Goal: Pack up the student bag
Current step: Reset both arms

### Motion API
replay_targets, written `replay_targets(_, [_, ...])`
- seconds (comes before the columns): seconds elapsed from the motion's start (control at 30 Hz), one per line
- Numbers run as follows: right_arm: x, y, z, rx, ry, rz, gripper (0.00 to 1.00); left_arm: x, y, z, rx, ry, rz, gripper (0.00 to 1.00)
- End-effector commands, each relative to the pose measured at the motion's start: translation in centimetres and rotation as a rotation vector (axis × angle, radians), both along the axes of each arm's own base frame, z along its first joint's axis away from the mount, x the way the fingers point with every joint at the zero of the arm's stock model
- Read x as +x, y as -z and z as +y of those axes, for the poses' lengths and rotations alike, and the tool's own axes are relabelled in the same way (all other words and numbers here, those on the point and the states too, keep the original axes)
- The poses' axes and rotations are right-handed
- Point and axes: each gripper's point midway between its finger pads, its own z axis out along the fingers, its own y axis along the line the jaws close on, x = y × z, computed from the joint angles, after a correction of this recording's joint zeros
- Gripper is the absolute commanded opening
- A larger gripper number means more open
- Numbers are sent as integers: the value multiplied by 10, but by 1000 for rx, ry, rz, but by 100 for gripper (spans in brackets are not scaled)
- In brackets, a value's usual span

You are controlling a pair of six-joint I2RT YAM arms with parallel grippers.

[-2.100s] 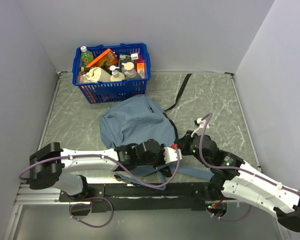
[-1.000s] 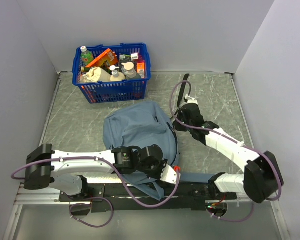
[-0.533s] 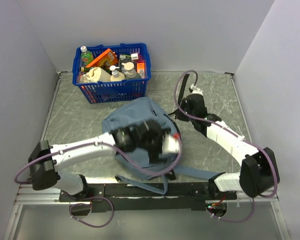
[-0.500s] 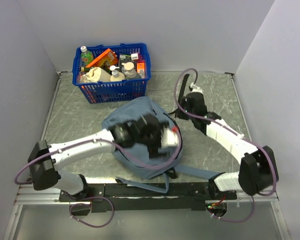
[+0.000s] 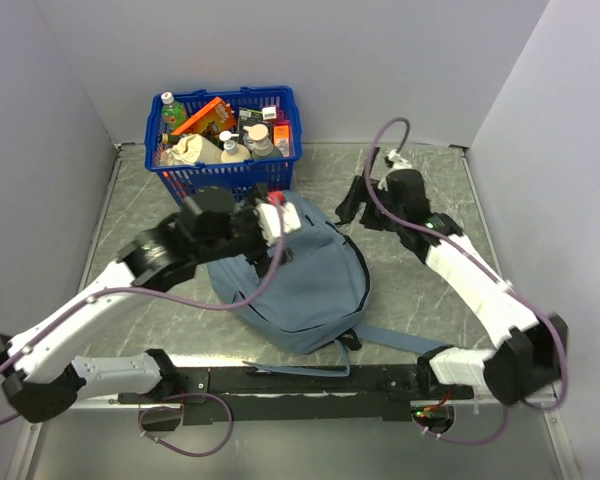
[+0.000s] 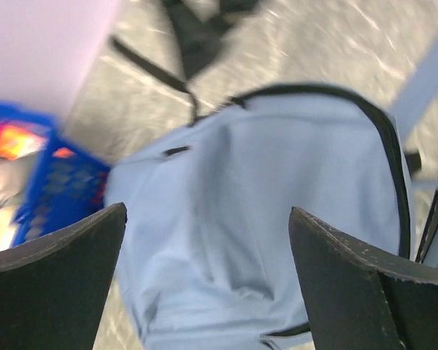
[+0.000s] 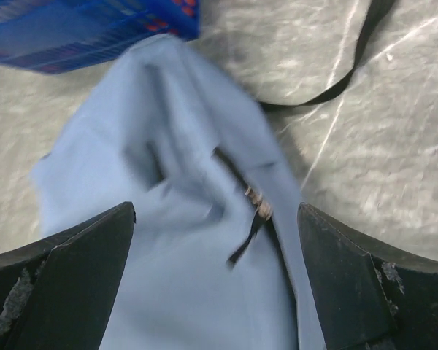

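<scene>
Presently the student bag point(image 5: 305, 275) lies flat at the middle of the marbled table point(image 5: 130, 200), its dark zipper line apparently open along the right side. Over the bag's 11 o'clock corner hovers the left gripper point(image 5: 277, 232), fingers point(image 6: 66, 255) spread wide and holding nothing. At 1 o'clock the right gripper point(image 5: 352, 208) hangs likewise agape and empty, near a black strap point(image 7: 350, 73) trailing toward 12. A blue basket point(image 5: 225, 180) of bottles and packets stands just beyond, at 11 o'clock. I judge the bag is opened but not yet packed. Next, one gripper should pin the fabric while the other spreads the opening.
</scene>
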Motion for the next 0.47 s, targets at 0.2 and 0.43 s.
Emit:
replay_targets(0.2, [-85,-28,-26,10,-76,-41,100,47,-30,83,-105,-520,196,96])
replay_targets(0.43, [-112,-18,-39,-3,-72,-51,100,61,-23,143,-200,-718,183,96])
